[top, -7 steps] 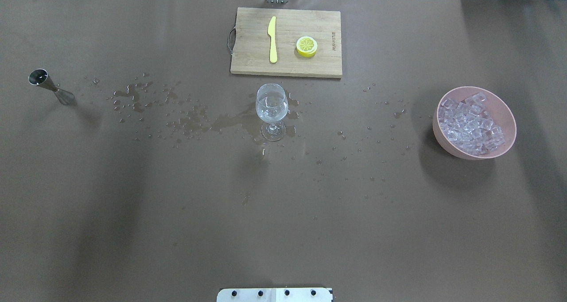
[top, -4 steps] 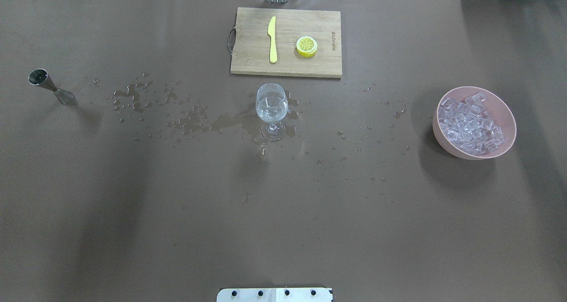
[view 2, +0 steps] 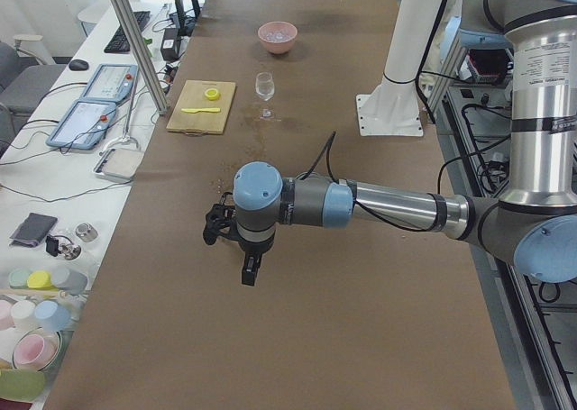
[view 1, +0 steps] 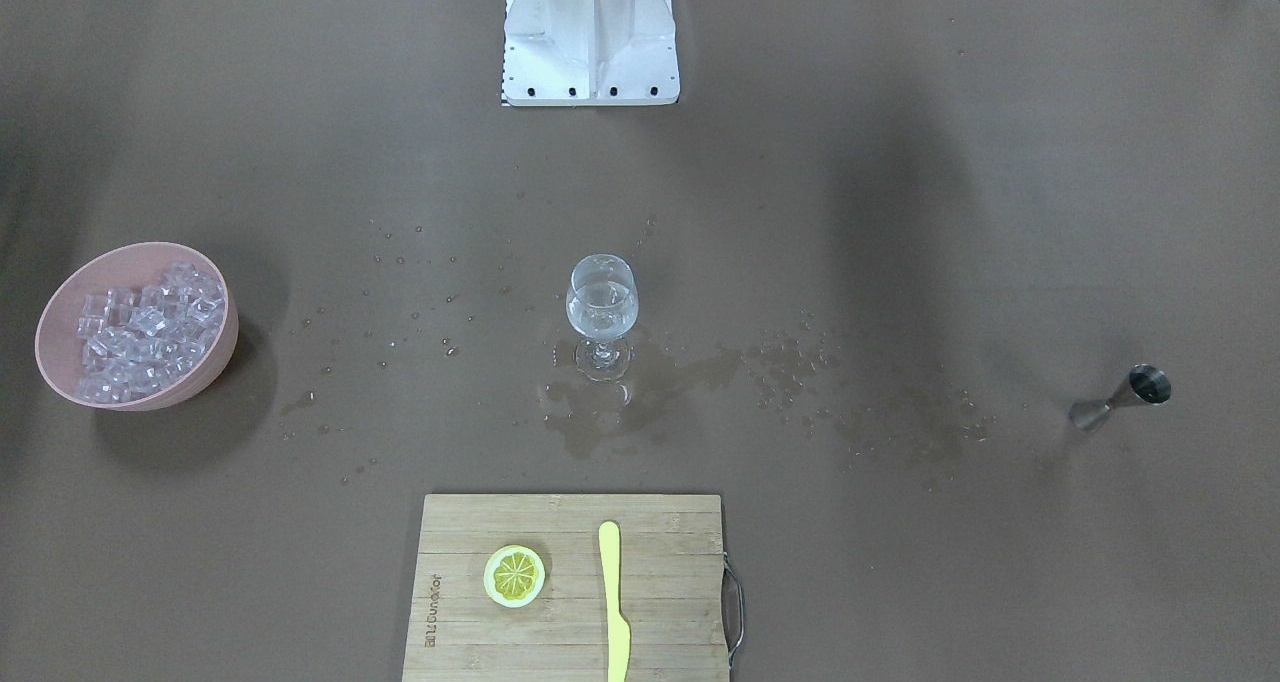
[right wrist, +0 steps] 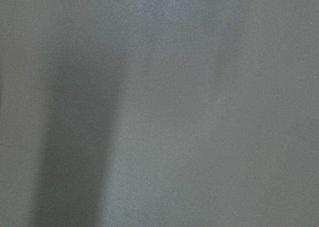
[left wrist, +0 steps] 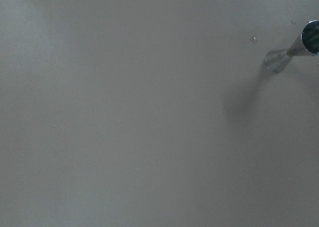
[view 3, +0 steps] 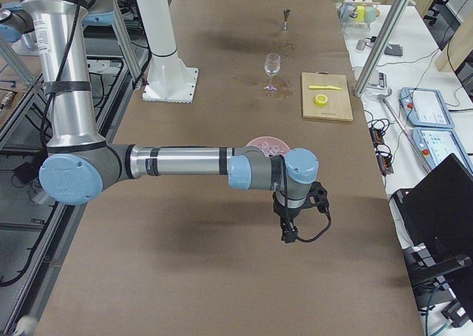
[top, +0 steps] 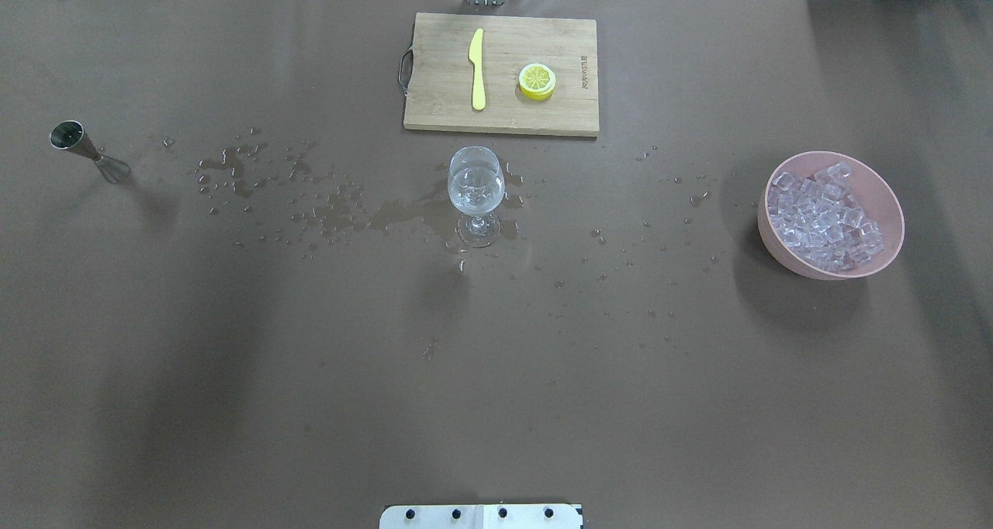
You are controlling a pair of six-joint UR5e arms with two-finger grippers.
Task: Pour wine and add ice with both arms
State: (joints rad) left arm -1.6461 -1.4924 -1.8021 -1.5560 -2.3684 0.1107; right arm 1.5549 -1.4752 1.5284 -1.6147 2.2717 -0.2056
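Some clear, colourless wine (top: 475, 181) is sitting in the stemmed transparent wine glass (top: 479, 230), which is standing upright at the middle of the brown-covered tabletop (top: 310, 405), ringed by a wet patch and scattered droplets (top: 326, 215) trailing off to both sides. Whether any cube is already floating in it I cannot tell. Many small glossy ice cubes (top: 822, 219) are lying heaped in the round pink bowl (top: 875, 181) well off toward the robot's right, and the slim double-ended steel jigger (top: 77, 143) is standing alone near the left end. Beyond the glass, the wooden cutting board (top: 442, 110) is carrying a yellow plastic knife (top: 477, 67) and a yellow lemon slice (top: 537, 81), lying apart. Compared with a second ago, nothing is shifting: glass, jigger, bowl and cubes are keeping their places, and neither arm is entering the overhead view. The left claw (view 2: 250, 273) is hanging over bare covering past the jigger, the right claw (view 3: 287, 234) past the bowl toward the right end; both are showing only from the side cameras, so I cannot tell whether either is open or closed. Judging by that stillness, the pouring is looking finished, and the robot is either pausing before the ice or winding down.
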